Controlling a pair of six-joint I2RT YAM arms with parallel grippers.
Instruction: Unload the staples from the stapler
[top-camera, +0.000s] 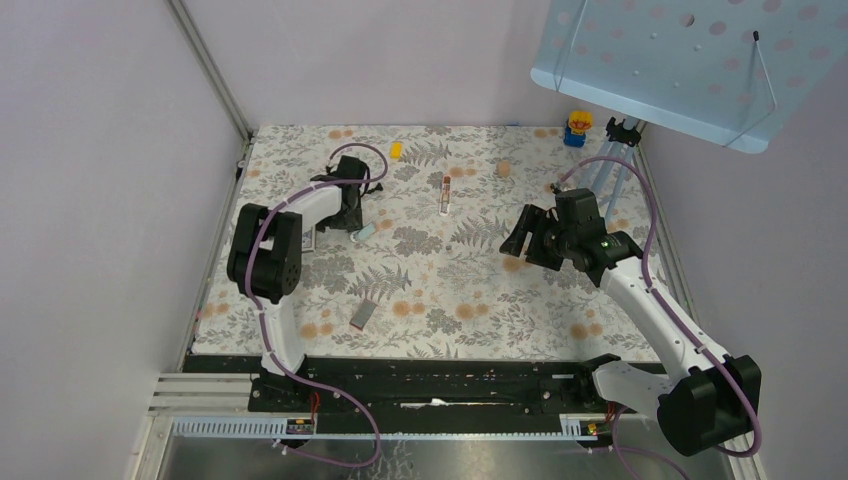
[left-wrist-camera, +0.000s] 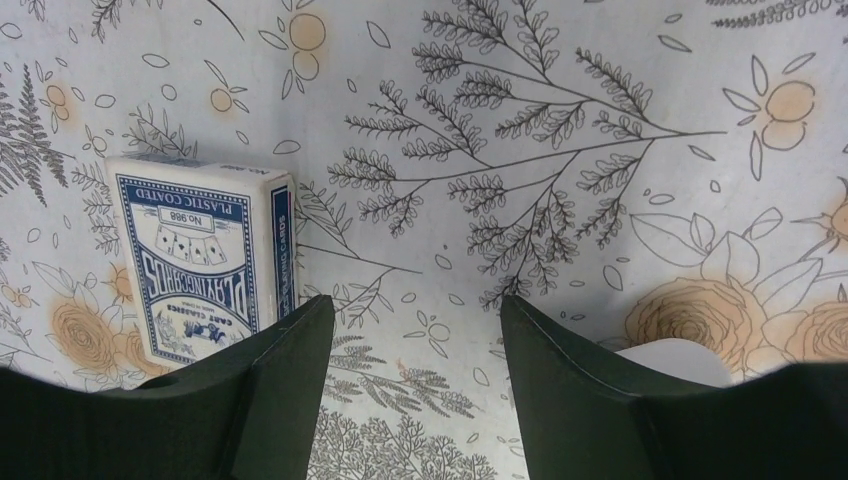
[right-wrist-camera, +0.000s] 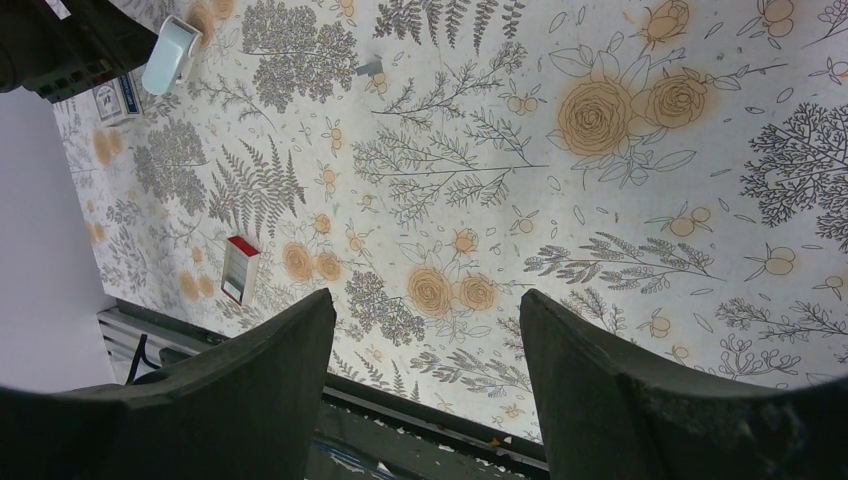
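The stapler (top-camera: 364, 232) is small and pale blue. It lies on the flowered cloth just right of my left gripper (top-camera: 350, 226). In the left wrist view only a pale rounded part of it (left-wrist-camera: 683, 360) shows, beside the right finger. The left gripper (left-wrist-camera: 415, 305) is open and empty, low over bare cloth between the stapler and a card deck. The right wrist view shows the stapler (right-wrist-camera: 172, 53) far off at the top left, and a small grey piece (right-wrist-camera: 369, 68) on the cloth. My right gripper (top-camera: 516, 244) (right-wrist-camera: 425, 300) is open and empty, raised at the right.
A blue playing-card deck (top-camera: 308, 240) (left-wrist-camera: 203, 256) lies left of the left gripper. A grey box with a red end (top-camera: 363, 314) (right-wrist-camera: 240, 270) lies near the front. A thin tube (top-camera: 446, 193), a yellow piece (top-camera: 396, 150), a wooden piece (top-camera: 504, 169) and a toy figure (top-camera: 578, 128) lie farther back.
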